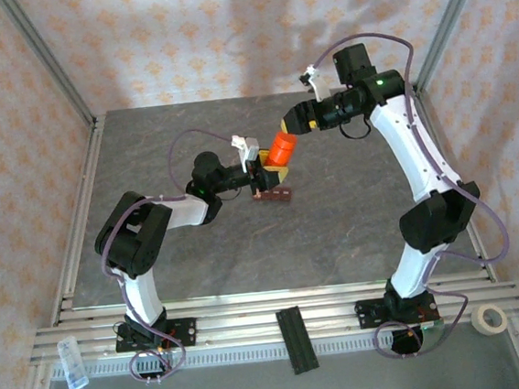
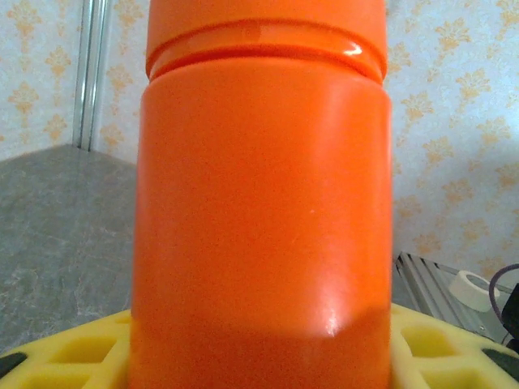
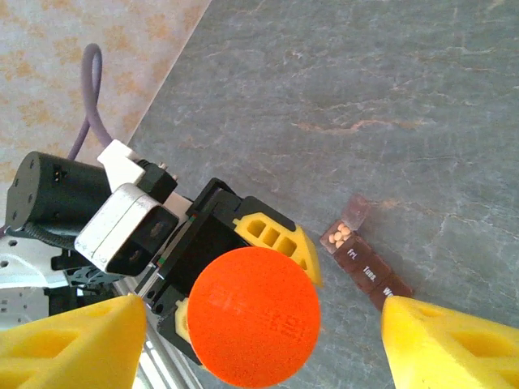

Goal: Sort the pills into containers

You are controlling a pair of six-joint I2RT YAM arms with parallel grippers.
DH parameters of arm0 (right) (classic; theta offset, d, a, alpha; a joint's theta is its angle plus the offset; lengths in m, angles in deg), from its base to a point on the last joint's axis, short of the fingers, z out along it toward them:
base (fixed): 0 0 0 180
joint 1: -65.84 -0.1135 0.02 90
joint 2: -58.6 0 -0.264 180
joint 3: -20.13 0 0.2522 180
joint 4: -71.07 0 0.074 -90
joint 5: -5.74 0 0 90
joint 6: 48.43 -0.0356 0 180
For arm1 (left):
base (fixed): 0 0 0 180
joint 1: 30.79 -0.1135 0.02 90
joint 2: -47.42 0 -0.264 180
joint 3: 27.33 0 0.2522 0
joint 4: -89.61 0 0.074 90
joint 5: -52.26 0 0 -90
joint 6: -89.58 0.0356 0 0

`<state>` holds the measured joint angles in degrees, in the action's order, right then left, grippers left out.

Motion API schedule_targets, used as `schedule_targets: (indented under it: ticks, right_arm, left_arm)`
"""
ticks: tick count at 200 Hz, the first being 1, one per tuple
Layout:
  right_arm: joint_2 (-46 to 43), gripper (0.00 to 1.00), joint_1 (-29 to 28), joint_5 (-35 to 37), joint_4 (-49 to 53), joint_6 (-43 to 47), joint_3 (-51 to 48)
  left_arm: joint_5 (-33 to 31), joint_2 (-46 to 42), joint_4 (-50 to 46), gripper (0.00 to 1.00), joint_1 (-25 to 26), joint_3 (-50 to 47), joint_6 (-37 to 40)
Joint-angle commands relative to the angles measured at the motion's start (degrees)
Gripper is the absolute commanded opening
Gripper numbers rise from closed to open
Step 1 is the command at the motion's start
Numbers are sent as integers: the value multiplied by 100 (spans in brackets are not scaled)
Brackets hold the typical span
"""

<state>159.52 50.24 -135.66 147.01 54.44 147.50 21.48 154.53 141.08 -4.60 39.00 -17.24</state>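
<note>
Barely started, with few pills (image 3: pixel 341 236) in one open compartment of the containers (image 3: pixel 366 265). Clamping orange bottle (image 1: pixel 282 148) in left gripper (image 1: pixel 264 169), with right gripper (image 1: pixel 291 124) wide above.

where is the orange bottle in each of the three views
top external: orange bottle at centre, just above the dark pill box
left wrist: the bottle close up, centre
right wrist: the bottle seen end-on, low centre
shared landmark: grey table
</note>
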Motion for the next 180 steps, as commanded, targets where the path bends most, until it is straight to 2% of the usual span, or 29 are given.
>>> schedule_targets:
  ticks: [1,51,133,180]
  right_arm:
    - [131,76,-55,-258,328,297,133]
    - [243,74,-110,-239,329,325,32]
    - [321,62,-154,-370,250,258,-74]
    - [353,61,-211,-408,260,261,-135]
  left_arm:
    - [208,69,367,0,-9,205,-152]
    - [249,91,366,0,-17,249,-224]
    - [296,73,367,0,-9,227,-250]
    - [296,73,367,0,-14,223,-252]
